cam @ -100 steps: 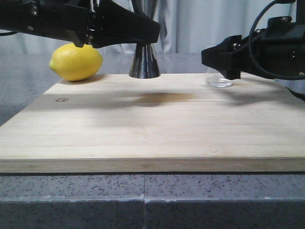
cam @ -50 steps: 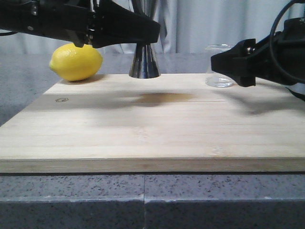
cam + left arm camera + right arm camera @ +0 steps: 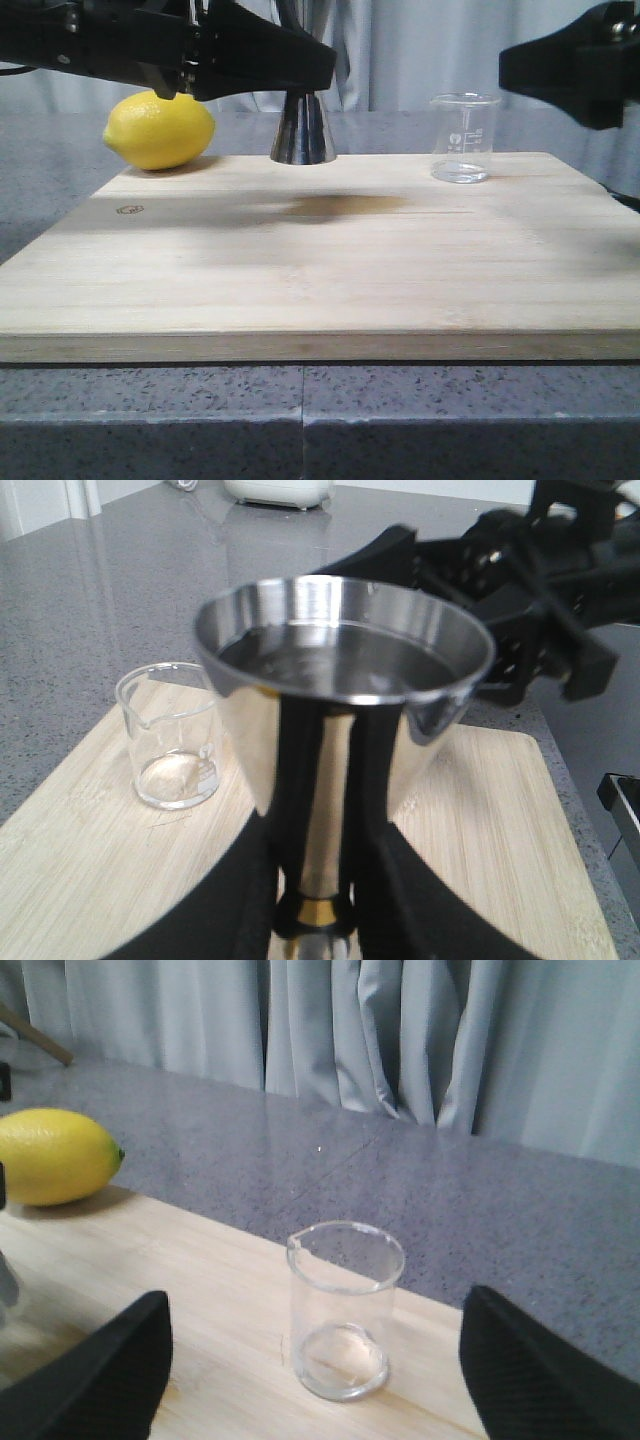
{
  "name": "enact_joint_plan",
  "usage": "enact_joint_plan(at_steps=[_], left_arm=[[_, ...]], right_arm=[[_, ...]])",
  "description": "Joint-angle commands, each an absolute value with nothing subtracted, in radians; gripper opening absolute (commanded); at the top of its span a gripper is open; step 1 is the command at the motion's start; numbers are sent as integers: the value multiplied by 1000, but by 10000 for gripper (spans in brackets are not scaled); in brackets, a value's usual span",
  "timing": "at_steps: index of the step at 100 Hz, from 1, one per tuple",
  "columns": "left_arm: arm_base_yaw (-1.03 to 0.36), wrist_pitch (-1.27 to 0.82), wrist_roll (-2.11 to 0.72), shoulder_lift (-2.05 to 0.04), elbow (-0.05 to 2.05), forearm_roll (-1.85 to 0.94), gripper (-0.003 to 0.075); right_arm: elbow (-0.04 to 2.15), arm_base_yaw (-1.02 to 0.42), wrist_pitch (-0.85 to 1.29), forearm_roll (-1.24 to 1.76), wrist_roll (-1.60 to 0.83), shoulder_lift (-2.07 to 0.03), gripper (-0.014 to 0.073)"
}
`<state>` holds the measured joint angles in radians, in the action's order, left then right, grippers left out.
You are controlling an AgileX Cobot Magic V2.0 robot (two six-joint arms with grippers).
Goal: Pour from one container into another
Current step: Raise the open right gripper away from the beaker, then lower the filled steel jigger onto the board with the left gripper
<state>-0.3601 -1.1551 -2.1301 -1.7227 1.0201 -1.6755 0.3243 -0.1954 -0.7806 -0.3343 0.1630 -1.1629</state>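
The steel jigger [image 3: 303,130] is held up above the back of the wooden board [image 3: 320,270], and my left gripper [image 3: 305,75] is shut on its narrow waist. In the left wrist view the jigger [image 3: 345,680] fills the middle, its upper cup holding clear liquid, with the black fingers [image 3: 375,810] pressed either side of the gold band. The glass beaker [image 3: 464,138] stands upright and free at the board's back right, looking almost empty. My right gripper [image 3: 540,65] hangs open to the right of it and higher. In the right wrist view the beaker [image 3: 343,1310] sits ahead of the spread fingers [image 3: 110,1370].
A yellow lemon [image 3: 160,130] lies at the board's back left corner, close to the left arm. The board rests on a grey speckled counter [image 3: 300,410]. Grey curtains hang behind. The right arm [image 3: 520,590] shows beyond the jigger in the left wrist view.
My right gripper has drawn back to the right and upward, away from the beaker, which stays standing on the board. The left arm and jigger have not moved.
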Motion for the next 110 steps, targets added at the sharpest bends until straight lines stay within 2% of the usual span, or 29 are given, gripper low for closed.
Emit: enact_joint_plan(at_steps=[1, 43, 110], left_arm=[[-358, -1251, -2124, -1670, 1047, -1749, 71], [-261, -1267, -2129, -1670, 1047, -1749, 71], [-245, -1267, -2140, -1705, 1047, -1749, 71]], right_arm=[[341, -192, -790, -327, 169, -1072, 548], [341, -192, -594, -327, 169, -828, 547], [341, -192, -559, -327, 169, -822, 547]])
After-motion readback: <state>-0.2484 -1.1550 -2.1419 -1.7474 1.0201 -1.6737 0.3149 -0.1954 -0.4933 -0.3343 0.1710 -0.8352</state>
